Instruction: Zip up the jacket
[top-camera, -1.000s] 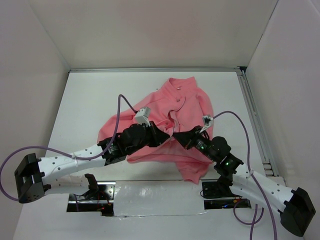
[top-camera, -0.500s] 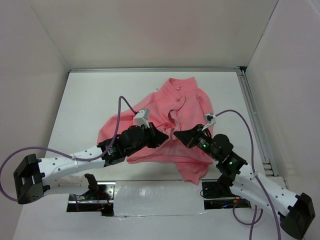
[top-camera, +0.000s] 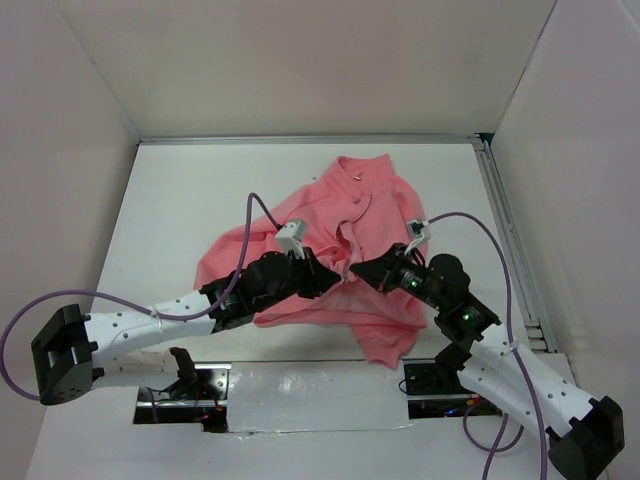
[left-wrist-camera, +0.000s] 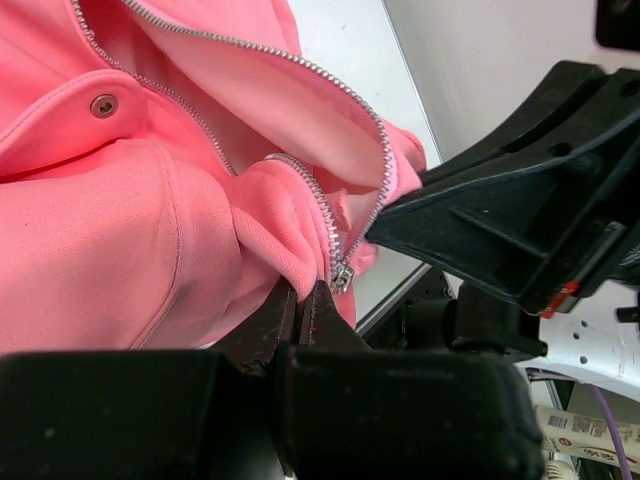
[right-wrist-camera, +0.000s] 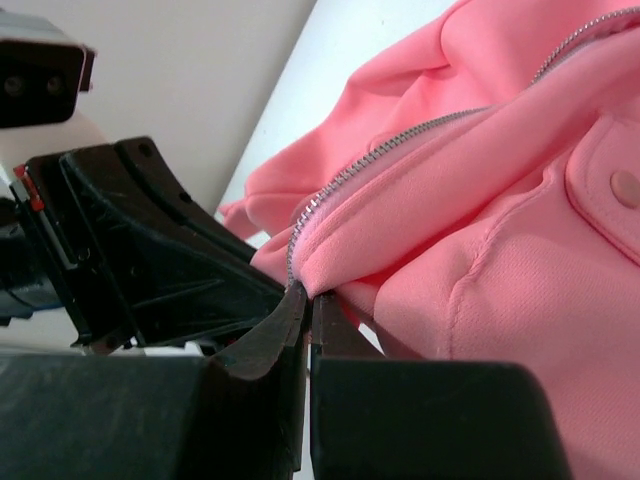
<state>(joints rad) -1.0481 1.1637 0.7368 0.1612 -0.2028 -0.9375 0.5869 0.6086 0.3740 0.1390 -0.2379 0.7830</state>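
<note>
The salmon-pink jacket (top-camera: 345, 235) lies rumpled in the middle of the white table, collar toward the back, front open. My left gripper (top-camera: 333, 279) is shut on the left front edge at its lower end; in the left wrist view the fabric is pinched between the jaws (left-wrist-camera: 303, 292) beside the metal zipper slider (left-wrist-camera: 343, 275). My right gripper (top-camera: 357, 271) faces it from the right, almost touching. It is shut on the other front edge, next to the zipper teeth (right-wrist-camera: 340, 182), in the right wrist view (right-wrist-camera: 305, 297). Both hems are lifted off the table.
The table's (top-camera: 180, 205) walls stand at the left, back and right. A metal rail (top-camera: 505, 235) runs along the right edge. Purple cables loop over both arms. Brackets and wires sit at the near edge (top-camera: 185, 385).
Both grippers have stayed about in place, keeping hold of the jacket edges. The right arm's elbow has swung a little toward the near edge.
</note>
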